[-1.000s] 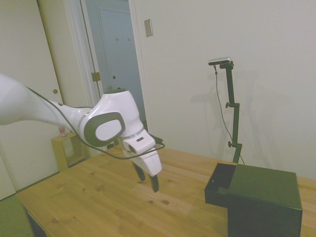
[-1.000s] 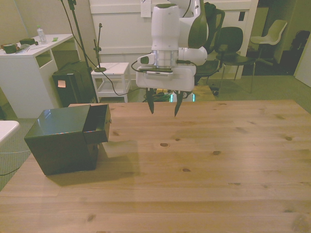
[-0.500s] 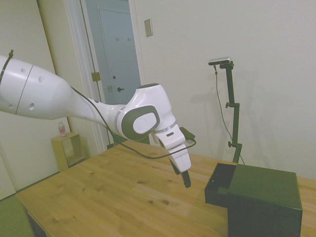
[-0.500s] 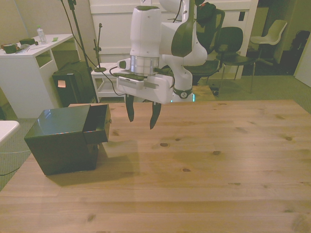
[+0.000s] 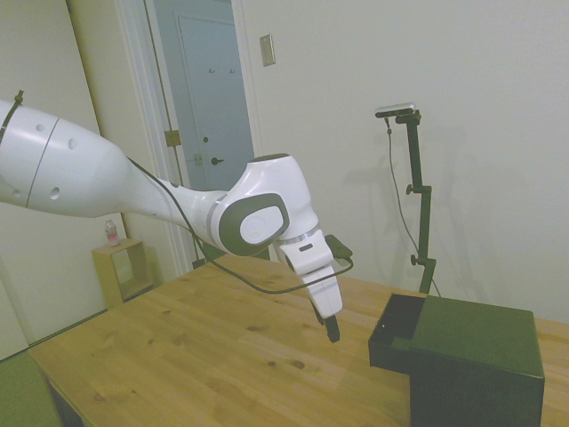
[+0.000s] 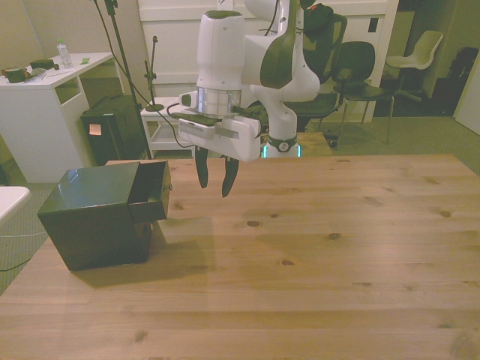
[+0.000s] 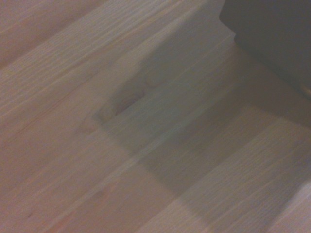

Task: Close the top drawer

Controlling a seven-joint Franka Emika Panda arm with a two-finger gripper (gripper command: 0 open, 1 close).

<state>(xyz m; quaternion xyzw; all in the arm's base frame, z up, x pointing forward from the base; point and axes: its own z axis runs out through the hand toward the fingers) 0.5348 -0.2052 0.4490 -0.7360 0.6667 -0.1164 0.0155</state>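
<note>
The top drawer (image 6: 150, 193) is a shallow black tray at the top of a small black cabinet (image 6: 94, 217). The drawer is pulled partway out, so its flat front with a small knob juts past the cabinet's face and casts a shadow on the wood beneath. In the front view the cabinet sits at the left end of the desk (image 6: 315, 255), with the drawer opening toward the front view's right. In the side view the drawer (image 5: 393, 334) sticks out toward the arm, and its hollow inside shows from above; it looks dark.

The gripper (image 6: 213, 180) hangs in the air above the desk, just beside the drawer front and at about its height, on the front view's right of it. It touches neither the drawer nor the desk. Its two dark fingers point downward, a narrow gap shows between them, and nothing is held. In the side view the gripper (image 5: 331, 331) appears near the drawer's front with bare wood under it.

The white arm (image 5: 133, 191) slopes down to the gripper, a thin black cable looping under its wrist.

The wrist view is blurred. It shows light wood grain with a soft shadow across it and a dark block (image 7: 272, 34) in one corner; whether that block is drawer or cabinet cannot be told.

Behind the desk in the front view stand a white side table (image 6: 45, 112) and dark chairs (image 6: 360, 71).
</note>
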